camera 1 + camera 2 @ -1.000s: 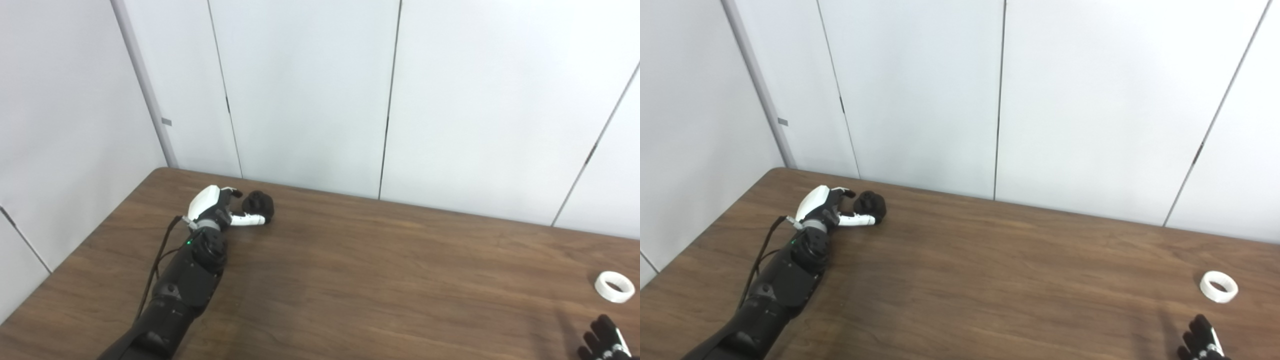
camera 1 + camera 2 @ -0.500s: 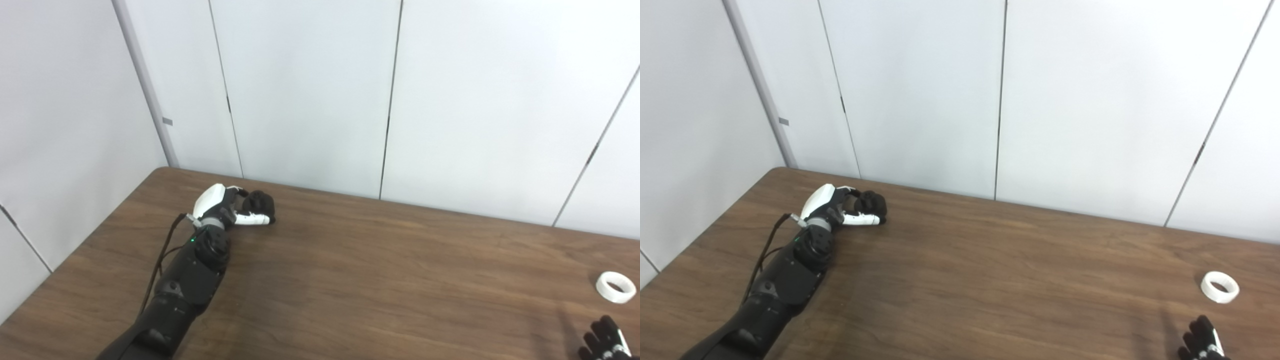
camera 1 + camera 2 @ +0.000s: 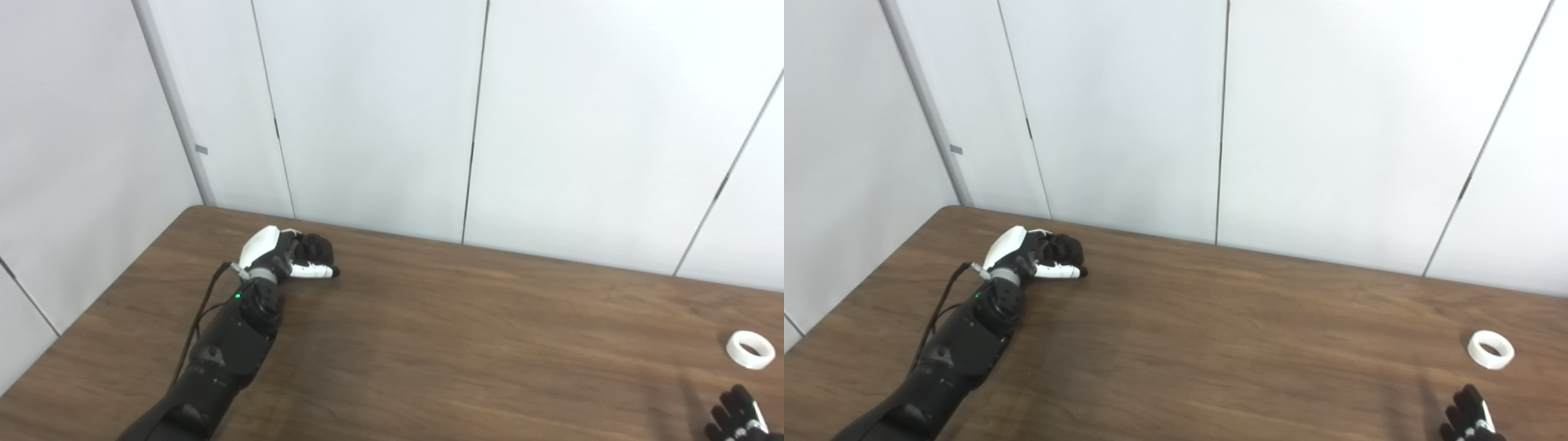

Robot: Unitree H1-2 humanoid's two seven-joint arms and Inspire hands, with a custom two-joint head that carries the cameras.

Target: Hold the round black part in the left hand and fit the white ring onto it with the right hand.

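Note:
The round black part [image 3: 318, 247] lies on the brown table [image 3: 465, 331] at the far left, close to the wall. My left hand [image 3: 278, 254] is open around it, with the fingers over its top and the thumb [image 3: 312, 271] along its near side. The part rests on the table. The white ring [image 3: 750, 350] lies flat at the far right; it also shows in the right eye view [image 3: 1491, 350]. My right hand [image 3: 738, 419] shows only its fingertips at the bottom right corner, spread and empty, a little short of the ring.
White wall panels [image 3: 380, 110] stand right behind the table's far edge. A thin black cable [image 3: 199, 315] runs along my left forearm. The table's left edge lies just beyond the left arm.
My left hand has moved a little further right around the black part and its fingers have stayed open. The right hand has stayed low at the corner. The camera shifted slightly.

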